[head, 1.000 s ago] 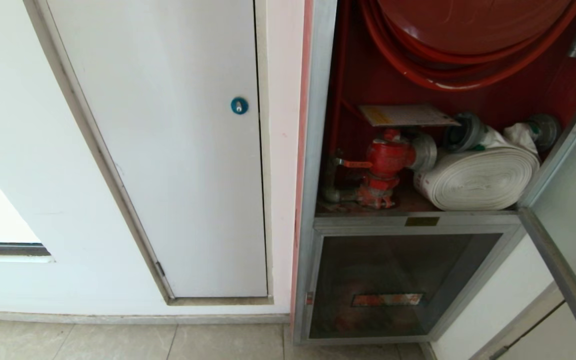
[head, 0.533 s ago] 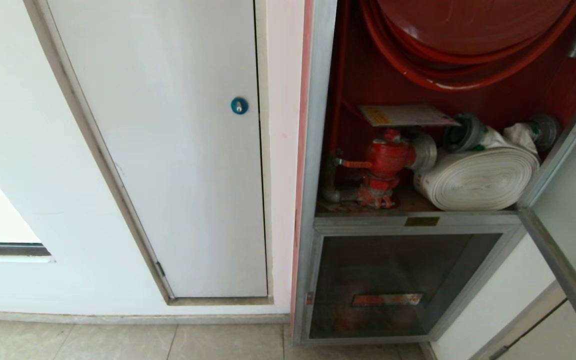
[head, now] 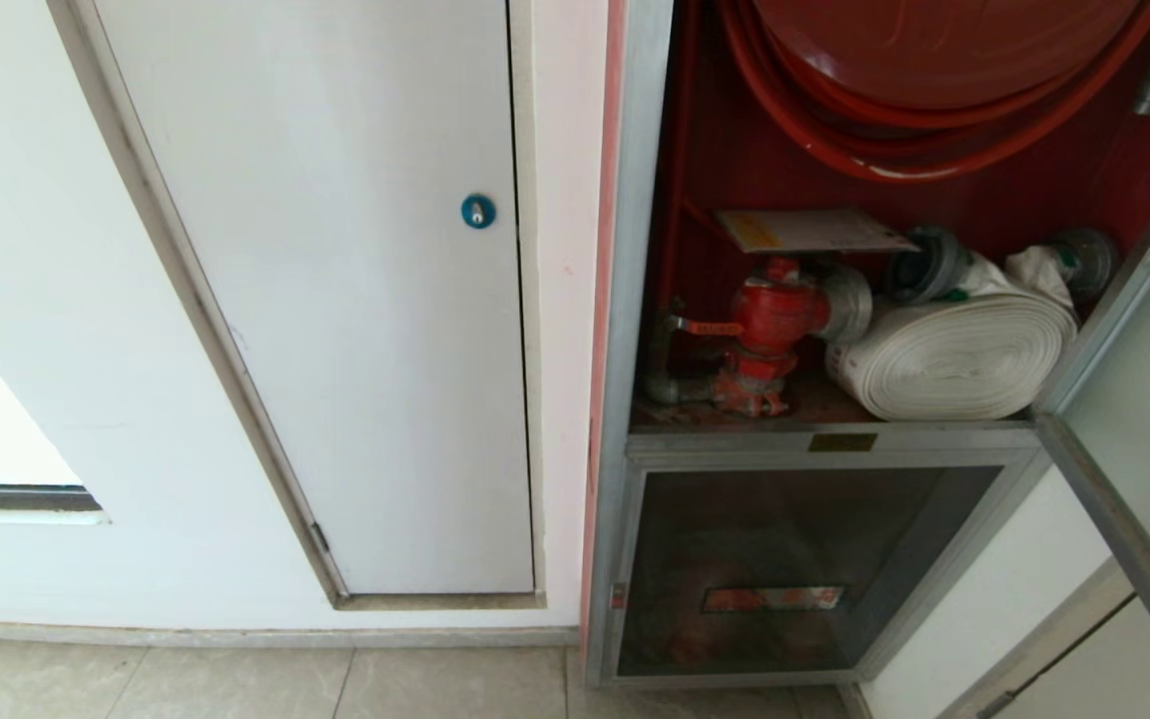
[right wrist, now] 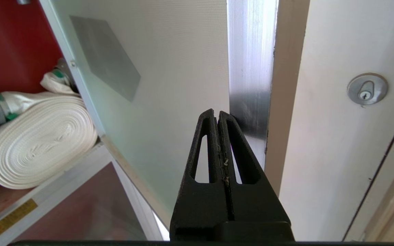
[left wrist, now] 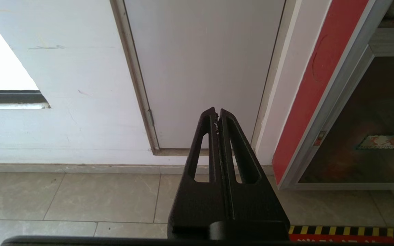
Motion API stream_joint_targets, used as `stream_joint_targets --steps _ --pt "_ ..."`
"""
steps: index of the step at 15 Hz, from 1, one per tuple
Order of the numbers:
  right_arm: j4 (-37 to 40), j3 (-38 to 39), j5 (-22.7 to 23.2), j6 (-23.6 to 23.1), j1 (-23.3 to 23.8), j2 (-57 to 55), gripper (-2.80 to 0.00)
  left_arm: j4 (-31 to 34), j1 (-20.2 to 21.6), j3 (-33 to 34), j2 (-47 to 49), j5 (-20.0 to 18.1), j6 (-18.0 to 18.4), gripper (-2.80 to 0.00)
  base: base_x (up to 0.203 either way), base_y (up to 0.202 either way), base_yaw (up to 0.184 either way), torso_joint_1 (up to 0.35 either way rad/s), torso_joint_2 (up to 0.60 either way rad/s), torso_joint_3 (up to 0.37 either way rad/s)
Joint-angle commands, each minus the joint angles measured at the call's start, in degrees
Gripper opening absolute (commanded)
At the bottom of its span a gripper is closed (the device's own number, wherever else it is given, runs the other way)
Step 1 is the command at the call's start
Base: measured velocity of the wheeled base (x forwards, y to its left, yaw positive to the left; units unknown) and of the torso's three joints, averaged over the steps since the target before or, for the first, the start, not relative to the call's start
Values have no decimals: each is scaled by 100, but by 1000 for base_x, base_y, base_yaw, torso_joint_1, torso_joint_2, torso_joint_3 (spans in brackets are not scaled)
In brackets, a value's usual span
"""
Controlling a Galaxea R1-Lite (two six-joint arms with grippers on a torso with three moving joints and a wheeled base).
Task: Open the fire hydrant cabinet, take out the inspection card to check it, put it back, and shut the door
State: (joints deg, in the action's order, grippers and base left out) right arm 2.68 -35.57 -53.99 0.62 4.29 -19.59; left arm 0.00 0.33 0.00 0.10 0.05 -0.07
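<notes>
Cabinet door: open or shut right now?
Open. The door is swung out to the right, baring the red interior of the fire hydrant cabinet with the inspection card above the valve and the rolled hose.

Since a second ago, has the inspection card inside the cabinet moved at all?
No. The inspection card lies in the same spot above the red valve, unchanged against the cabinet frame.

There was one fire hydrant cabinet with one open door, one inspection card, one red valve, one white rolled hose, one red hose reel, one lower glass panel, and two grippers, the left gripper and the right gripper.
</notes>
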Motion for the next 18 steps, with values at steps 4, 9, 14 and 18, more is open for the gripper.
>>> stream_joint_targets --steps 4,9,14,18 --pt "263 -111 -41 0 10 100 -280 0 2 0 7 3 -1 -280 0 0 0 0 0 0" --pt "683 -387 -34 8 163 85 -280 0 2 0 0 3 -1 -280 0 0 0 0 0 0" --pt "1506 -1048 -44 17 273 -246 -280 0 2 0 8 3 -1 -280 0 0 0 0 0 0" --pt "2071 -1673 -48 16 208 -545 -280 0 2 0 -1 3 -1 -280 0 0 0 0 0 0"
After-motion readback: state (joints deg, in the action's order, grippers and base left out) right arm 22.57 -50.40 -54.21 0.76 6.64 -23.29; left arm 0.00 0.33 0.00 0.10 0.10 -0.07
